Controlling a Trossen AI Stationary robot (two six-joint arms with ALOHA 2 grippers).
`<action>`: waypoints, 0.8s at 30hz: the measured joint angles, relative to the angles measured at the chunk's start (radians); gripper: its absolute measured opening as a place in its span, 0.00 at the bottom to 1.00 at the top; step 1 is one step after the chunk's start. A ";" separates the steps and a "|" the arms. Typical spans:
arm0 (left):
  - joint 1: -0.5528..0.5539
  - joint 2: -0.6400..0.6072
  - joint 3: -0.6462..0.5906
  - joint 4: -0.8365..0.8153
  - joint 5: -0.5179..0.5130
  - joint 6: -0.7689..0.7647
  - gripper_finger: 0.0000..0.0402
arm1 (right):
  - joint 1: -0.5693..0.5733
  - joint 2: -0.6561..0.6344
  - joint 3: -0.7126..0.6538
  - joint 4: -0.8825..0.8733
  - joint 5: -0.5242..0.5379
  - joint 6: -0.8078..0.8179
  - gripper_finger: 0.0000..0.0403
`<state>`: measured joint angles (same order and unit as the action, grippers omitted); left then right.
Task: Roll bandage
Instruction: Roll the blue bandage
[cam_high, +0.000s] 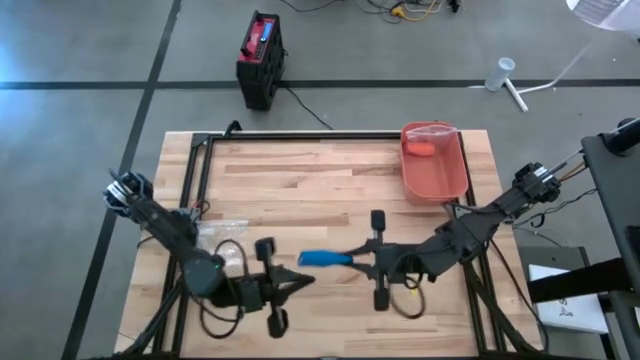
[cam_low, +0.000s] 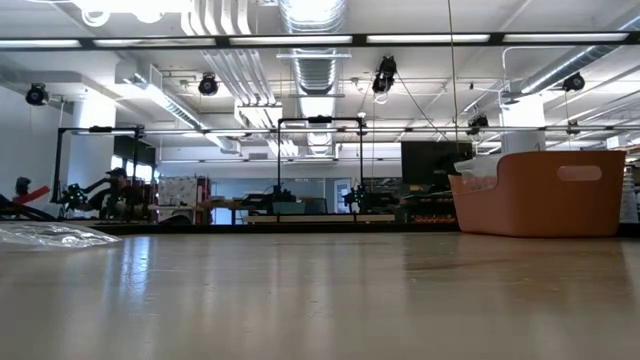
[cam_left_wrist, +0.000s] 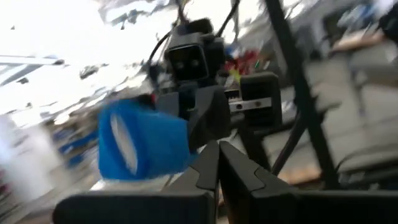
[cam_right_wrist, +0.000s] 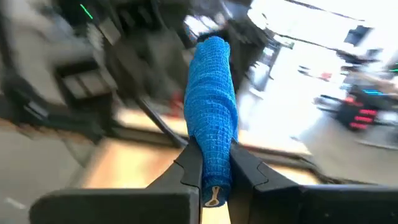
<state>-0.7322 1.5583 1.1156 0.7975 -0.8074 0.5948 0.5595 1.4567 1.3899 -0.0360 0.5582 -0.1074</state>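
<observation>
Orange bin (cam_high: 437, 172) holds an orange object (cam_high: 421, 150).

bandage (cam_right_wrist: 212, 118): blue woven cloth, matt, with a fine gridded crinkle texture
table (cam_high: 300, 190): pale wood planks joined in strips, smooth with a soft sheen
bin (cam_high: 436, 165): orange plastic, smooth, slightly glossy
bag (cam_low: 50, 236): clear thin plastic, crinkled, shiny
right gripper (cam_right_wrist: 214, 171): dark matt plastic fingers
</observation>
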 joint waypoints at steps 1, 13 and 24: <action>-0.019 -0.014 0.000 -0.035 -0.055 0.006 0.01 | 0.001 0.000 0.000 -0.037 0.039 -0.017 0.07; -0.040 -0.064 0.000 -0.310 -0.197 -0.205 0.29 | -0.004 0.002 -0.070 -0.205 0.236 -0.291 0.06; 0.101 -0.061 0.000 -0.467 -0.007 -0.331 0.57 | -0.037 0.072 -0.076 -0.257 0.137 -0.256 0.07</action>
<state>-0.6315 1.4975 1.1160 0.3307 -0.8140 0.2639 0.5226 1.5291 1.3140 -0.2929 0.6949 -0.3629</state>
